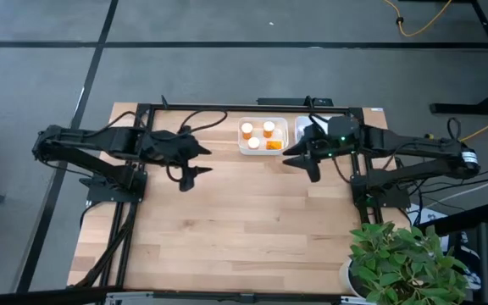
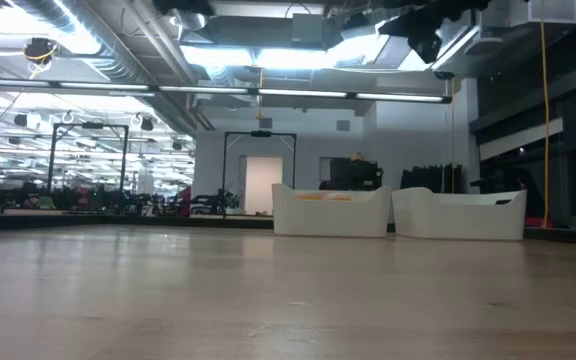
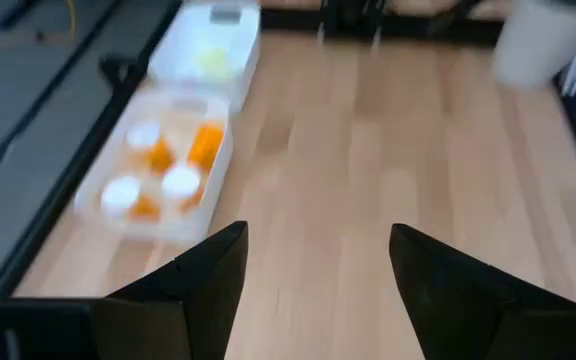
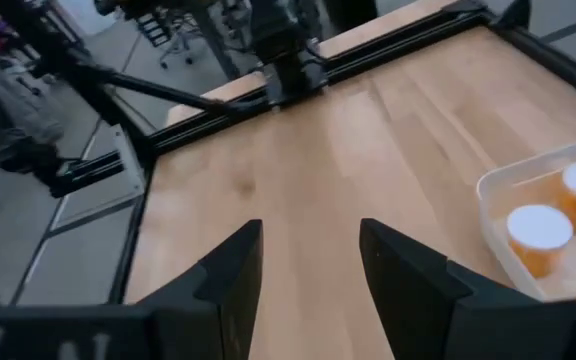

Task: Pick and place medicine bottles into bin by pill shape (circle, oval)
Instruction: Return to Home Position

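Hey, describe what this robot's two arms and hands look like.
The left arm and right arm are built from black jointed links, with thin black cables looping off them. The left hand and right hand each end in two flat, black, wedge-shaped fingers that taper to points. A few pale markings show.

I read this as robotics lab inside open industrial hall. Exposed ceiling ducts point(image 2: 118, 50), strip lights point(image 2: 258, 55) overhead; metal test frames point(image 2: 88, 150) far back. My wooden bench point(image 1: 244, 212) sits in black rail frame point(image 1: 227, 108) on grey floor point(image 1: 227, 76), loose cable point(image 1: 422, 25) trailing there.
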`<act>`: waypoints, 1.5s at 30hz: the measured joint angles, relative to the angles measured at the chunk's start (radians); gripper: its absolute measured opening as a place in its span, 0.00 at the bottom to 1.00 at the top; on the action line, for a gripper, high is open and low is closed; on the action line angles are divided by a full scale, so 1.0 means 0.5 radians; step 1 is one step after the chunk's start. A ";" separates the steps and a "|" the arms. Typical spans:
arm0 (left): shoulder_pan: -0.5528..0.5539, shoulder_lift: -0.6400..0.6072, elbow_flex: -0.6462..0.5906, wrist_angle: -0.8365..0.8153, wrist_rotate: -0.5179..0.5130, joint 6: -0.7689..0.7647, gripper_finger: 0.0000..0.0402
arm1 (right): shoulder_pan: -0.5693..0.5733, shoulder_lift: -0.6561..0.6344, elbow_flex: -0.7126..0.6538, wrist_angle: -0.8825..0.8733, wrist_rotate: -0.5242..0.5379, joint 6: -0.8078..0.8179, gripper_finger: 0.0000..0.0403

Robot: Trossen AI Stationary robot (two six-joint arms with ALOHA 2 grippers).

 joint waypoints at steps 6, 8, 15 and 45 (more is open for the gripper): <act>0.001 -0.195 0.000 -0.221 -0.023 -0.060 0.59 | -0.001 -0.223 0.000 -0.037 -0.007 0.066 0.43; 0.001 -0.265 0.000 -0.221 -0.028 -0.059 0.59 | -0.001 -0.312 0.000 -0.038 -0.006 0.118 0.43; 0.001 -0.535 0.000 -0.262 -0.080 0.009 0.59 | -0.001 -0.607 0.000 -0.117 -0.006 0.070 0.43; 0.001 -2.040 -1.260 0.762 -0.069 0.097 0.59 | -0.002 -1.380 -0.644 -0.016 0.167 0.156 0.43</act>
